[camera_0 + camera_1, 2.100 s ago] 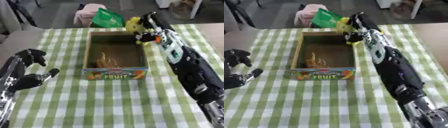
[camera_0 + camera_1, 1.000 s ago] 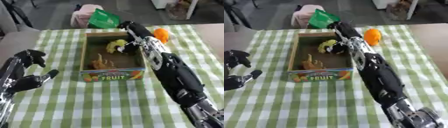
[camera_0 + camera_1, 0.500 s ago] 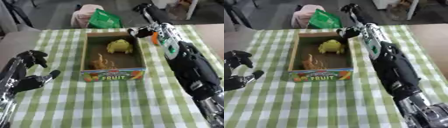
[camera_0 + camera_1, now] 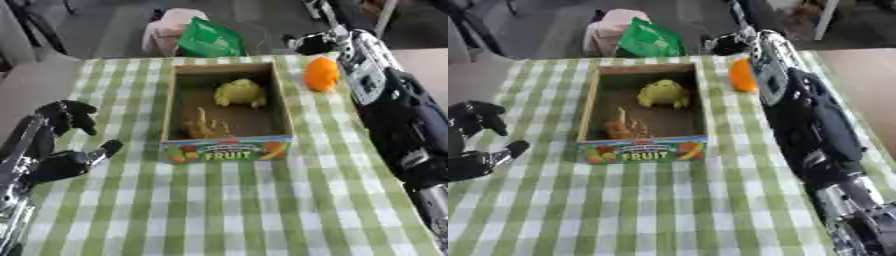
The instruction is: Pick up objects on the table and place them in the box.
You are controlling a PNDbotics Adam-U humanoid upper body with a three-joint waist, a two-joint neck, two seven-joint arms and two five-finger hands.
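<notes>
The cardboard box (image 4: pixel 283 106) with a FRUIT label stands in the middle of the checked table. Inside it lie a yellow-green lumpy toy (image 4: pixel 240 93) at the far end and an orange-brown thing (image 4: pixel 206 127) nearer the front. An orange (image 4: pixel 321 74) sits on the cloth just right of the box's far corner. My right hand (image 4: pixel 308 43) hovers at the table's far edge, above and behind the orange, holding nothing that I can see. My left hand (image 4: pixel 54 155) hovers open at the lower left, fingers up, well away from the box.
A green bag (image 4: pixel 208 39) and a pink bundle (image 4: pixel 166 31) sit just beyond the table's far edge. My right arm (image 4: pixel 394 115) stretches along the table's right side. Checked cloth (image 4: pixel 236 205) spreads in front of the box.
My right hand let the yellow-green toy go inside the box, then rose and drew back to the far edge near the orange. The left hand has stayed put.
</notes>
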